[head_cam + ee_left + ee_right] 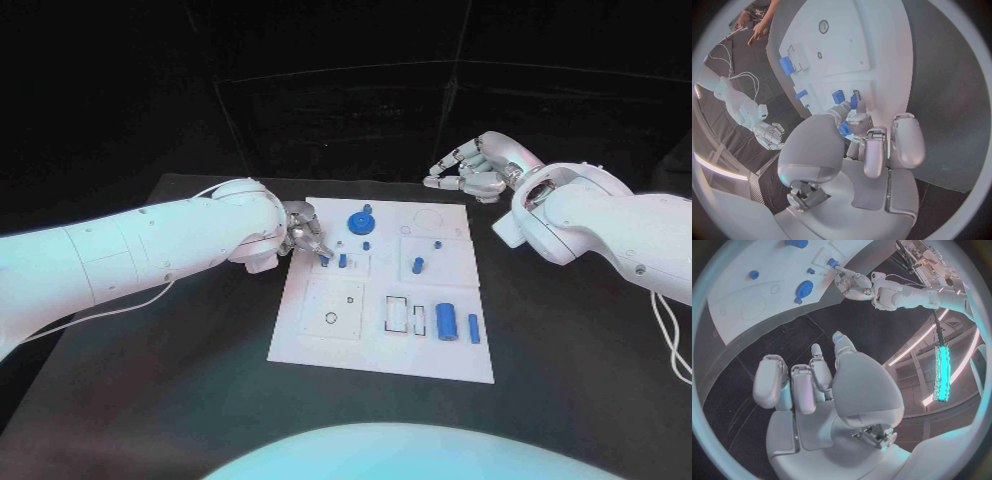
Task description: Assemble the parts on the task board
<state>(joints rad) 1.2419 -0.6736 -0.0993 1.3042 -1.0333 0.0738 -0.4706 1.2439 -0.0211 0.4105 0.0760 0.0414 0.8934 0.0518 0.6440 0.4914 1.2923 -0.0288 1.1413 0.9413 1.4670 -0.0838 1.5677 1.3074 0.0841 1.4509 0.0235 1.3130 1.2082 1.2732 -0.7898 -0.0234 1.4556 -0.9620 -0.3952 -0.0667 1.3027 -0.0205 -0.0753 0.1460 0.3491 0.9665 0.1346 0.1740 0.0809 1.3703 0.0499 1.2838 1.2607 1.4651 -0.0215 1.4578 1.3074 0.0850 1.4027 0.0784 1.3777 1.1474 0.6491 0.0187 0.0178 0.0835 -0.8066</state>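
Observation:
The white task board [378, 348] lies mid-table. My left hand [300, 232] reaches over its far left corner, thumb and a finger pinching a small blue part [325, 258] above the board's surface; the left wrist view shows blue [844, 130] between those fingertips. A second small blue part [343, 262] stands just beside it. My right hand [476, 170] hovers above the far right corner, fingers curled in and holding nothing. On the board lie a round blue gear [359, 220], a short blue peg [418, 266], a blue cylinder [447, 320] and a thin blue bar [473, 328].
A square plate with a small hole [333, 308] and rectangular slots [405, 315] occupy the board's near half. Black table [173, 380] surrounds the board on all sides. My left forearm [159, 245] crosses the table's left side.

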